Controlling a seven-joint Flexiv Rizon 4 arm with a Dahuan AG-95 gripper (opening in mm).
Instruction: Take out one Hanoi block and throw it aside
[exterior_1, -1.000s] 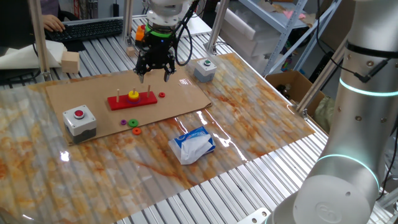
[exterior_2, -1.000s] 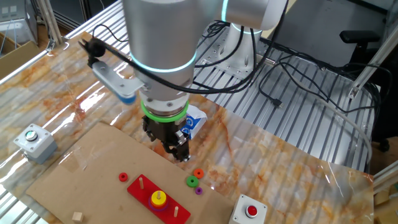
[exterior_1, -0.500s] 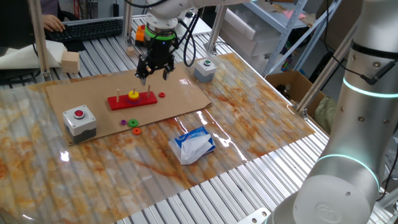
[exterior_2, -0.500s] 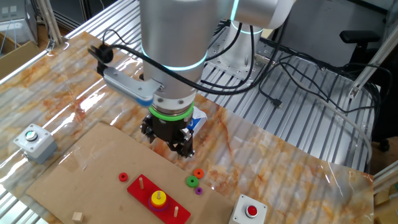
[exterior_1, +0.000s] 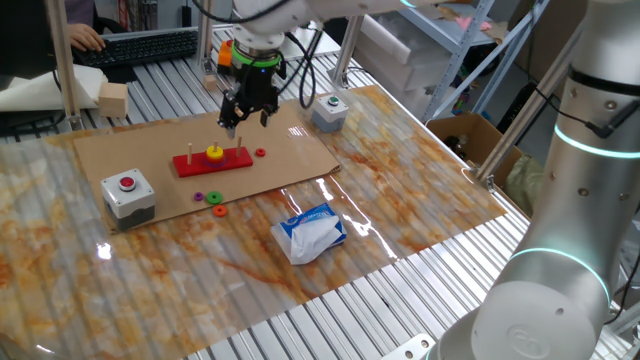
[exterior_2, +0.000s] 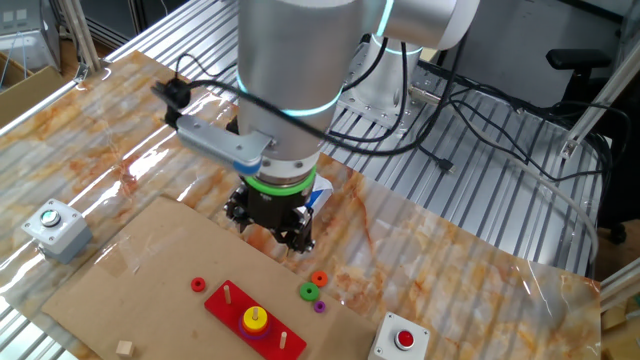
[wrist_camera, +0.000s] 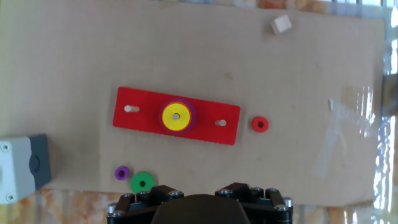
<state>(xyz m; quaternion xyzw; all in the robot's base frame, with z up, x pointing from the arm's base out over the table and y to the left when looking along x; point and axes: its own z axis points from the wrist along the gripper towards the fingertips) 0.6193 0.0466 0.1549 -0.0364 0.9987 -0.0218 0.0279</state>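
Hovering gripper (exterior_1: 246, 121) above the cardboard sheet's (wrist_camera: 74, 56) far edge – fingers empty, spread open | yellow ring (wrist_camera: 176, 116) on middle peg of red base (wrist_camera: 140, 122), near sheet centre | red ring (wrist_camera: 260, 124) just beside base end | green ring (wrist_camera: 142, 182) and purple ring (wrist_camera: 121, 172) near sheet edge – bare cardboard around base

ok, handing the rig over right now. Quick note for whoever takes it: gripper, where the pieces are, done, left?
Gripper: above the cardboard sheet, holding nothing; open.
Yellow ring-shaped Hanoi block: on the middle peg of the red three-peg base, over a purple disc.
Loose on the cardboard: small red ring, green ring, tiny purple ring.
Done: nothing taken off yet.
Left: descend, grasp the yellow block, lift it off the peg, throw it aside.
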